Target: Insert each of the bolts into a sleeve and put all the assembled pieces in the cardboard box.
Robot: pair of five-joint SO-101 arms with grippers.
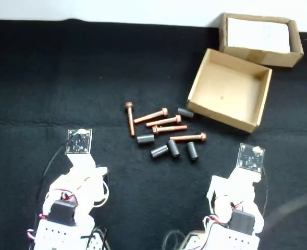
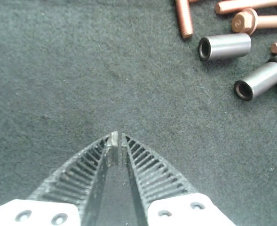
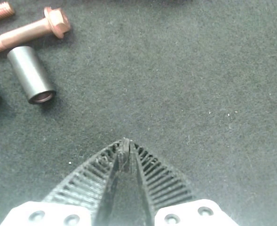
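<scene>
Five bolts (image 1: 163, 121) and five sleeves (image 1: 173, 148) lie on the table (image 1: 64, 78), none joined; the empty box (image 1: 223, 119) sits at two o'clock from them. The left pincer (image 2: 118, 138) and right pincer (image 3: 124, 141) are pinched closed, empty. Parts look stiff, smooth, prone to rolling; mid-shank grips suit.

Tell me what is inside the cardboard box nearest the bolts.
The open brown cardboard box shows a bare floor with one dark speck. Its near wall hides a strip of floor.

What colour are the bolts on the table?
Coppery orange-brown. The bolt in the right wrist view shows it best.
</scene>
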